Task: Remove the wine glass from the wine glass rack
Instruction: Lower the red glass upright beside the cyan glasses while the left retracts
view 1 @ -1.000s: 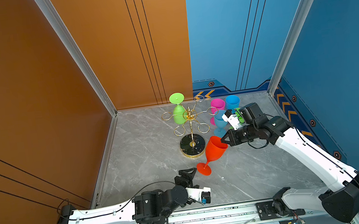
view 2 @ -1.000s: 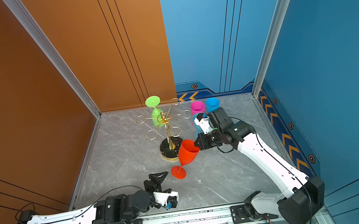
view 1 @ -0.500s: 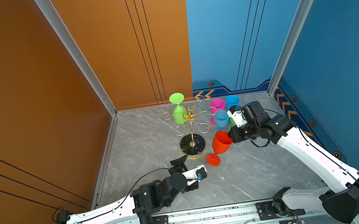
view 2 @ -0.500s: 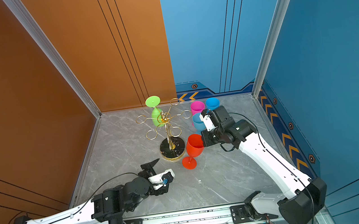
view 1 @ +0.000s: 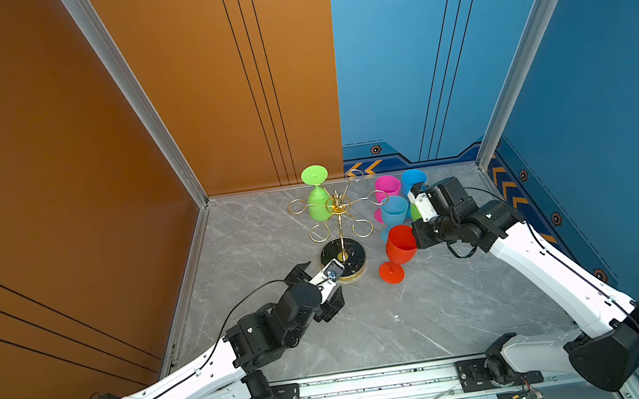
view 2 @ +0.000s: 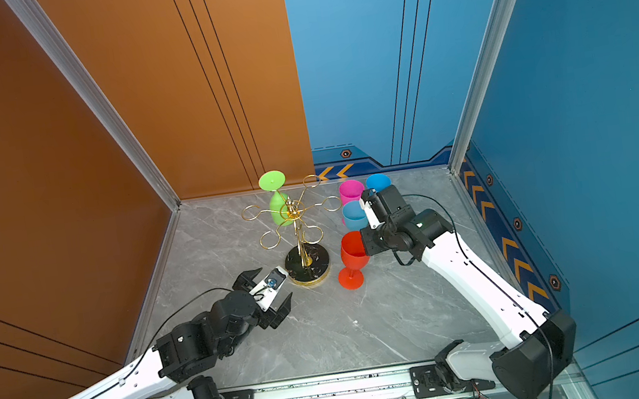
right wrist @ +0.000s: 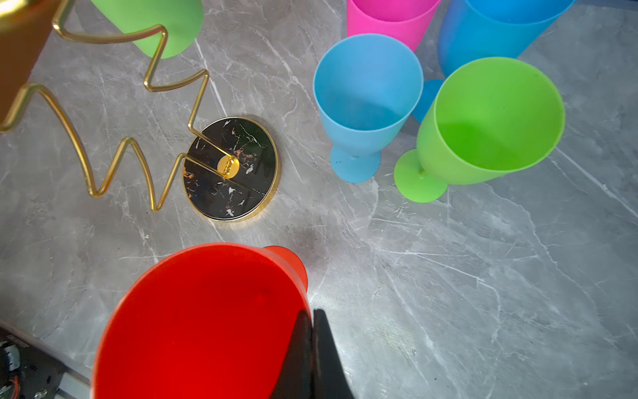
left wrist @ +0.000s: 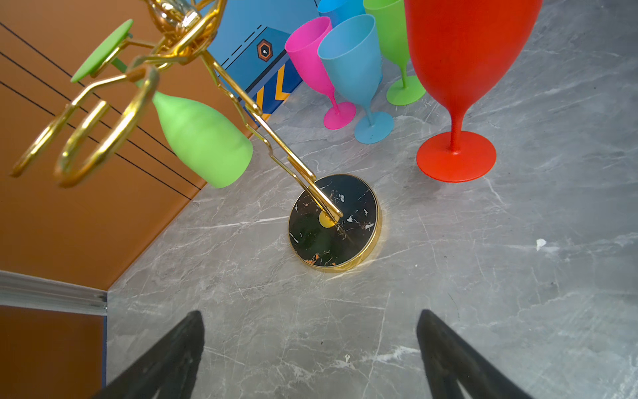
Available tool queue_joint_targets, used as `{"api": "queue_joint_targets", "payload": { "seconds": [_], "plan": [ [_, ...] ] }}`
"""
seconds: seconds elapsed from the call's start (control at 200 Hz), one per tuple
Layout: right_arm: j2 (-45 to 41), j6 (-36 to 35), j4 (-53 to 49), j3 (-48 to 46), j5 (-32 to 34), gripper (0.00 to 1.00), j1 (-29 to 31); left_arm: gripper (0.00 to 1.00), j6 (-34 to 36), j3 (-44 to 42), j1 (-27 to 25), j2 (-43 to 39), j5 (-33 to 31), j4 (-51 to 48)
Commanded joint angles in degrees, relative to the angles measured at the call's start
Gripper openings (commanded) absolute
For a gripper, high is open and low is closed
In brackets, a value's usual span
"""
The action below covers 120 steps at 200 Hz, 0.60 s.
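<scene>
We've moved the red glass [view 1: 399,246] (right end effector [right wrist: 312,331] pinching its rim, left end effector [left wrist: 309,314] released) between rack [view 1: 352,257] and other glasses [view 1: 394,209].

Clock hours are read from the rack [view 1: 338,223] base in a top view.
- 4 to 6 o'clock: bare bench [view 1: 429,312], open passage.
- 9 to 10 o'clock: bare bench up to the orange wall [view 1: 104,237].
- 7 o'clock: left pincer [view 1: 316,289], spread wide, right at the edge of the base.
- 3 o'clock: red glass [view 1: 399,246], rim pinched by the right pincer [view 1: 414,238], just beside the base.
- 1 to 2 o'clock: four glasses [view 1: 394,209] crowded together.
- Overhead: wire loops all round, green glass [view 1: 318,205] hanging at 11 o'clock.
</scene>
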Motion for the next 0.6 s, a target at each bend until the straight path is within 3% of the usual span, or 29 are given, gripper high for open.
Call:
{"api": "queue_joint_targets", "payload": {
  "seconds": [0.0, 0.596],
  "plan": [
    [1.19, -0.86, 0.4, 1.92, 3.46, 0.0, -0.11, 0.97, -5.41, -0.28, 1.67, -1.21, -0.55, 0.86],
    [6.06, -0.81, 6.34, 2.33, 4.97, 0.0, -2.26, 0.97, -14.27, -0.97, 15.2, -3.21, 2.77, -1.8]
  ]
}}
